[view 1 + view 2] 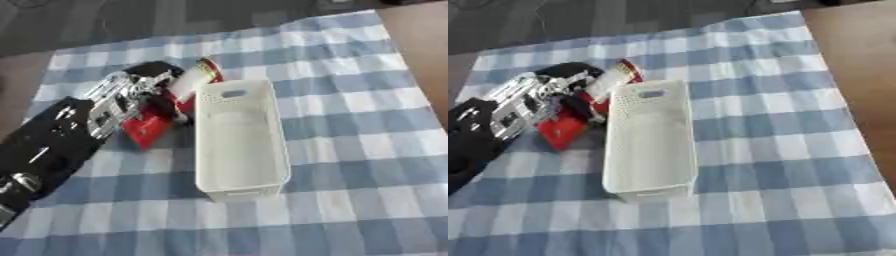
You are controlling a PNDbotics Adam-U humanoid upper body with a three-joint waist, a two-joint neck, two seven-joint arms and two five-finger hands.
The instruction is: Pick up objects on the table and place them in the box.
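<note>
step: our left hand [131,97] curls round the red pack [149,127] at the box's [241,145] left wall | next: we lift it over the rim

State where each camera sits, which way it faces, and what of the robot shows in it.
Left eye view: in the robot's head, looking down at the checked cloth; the white box sits centre, the left arm and left hand enter from the left over a red packet.
Right eye view: same head, same downward look, set slightly rightward, so the box lies further left; the left arm shows again.
Shared: box, cloth, packet, left hand. The right hand shows in neither.
</note>
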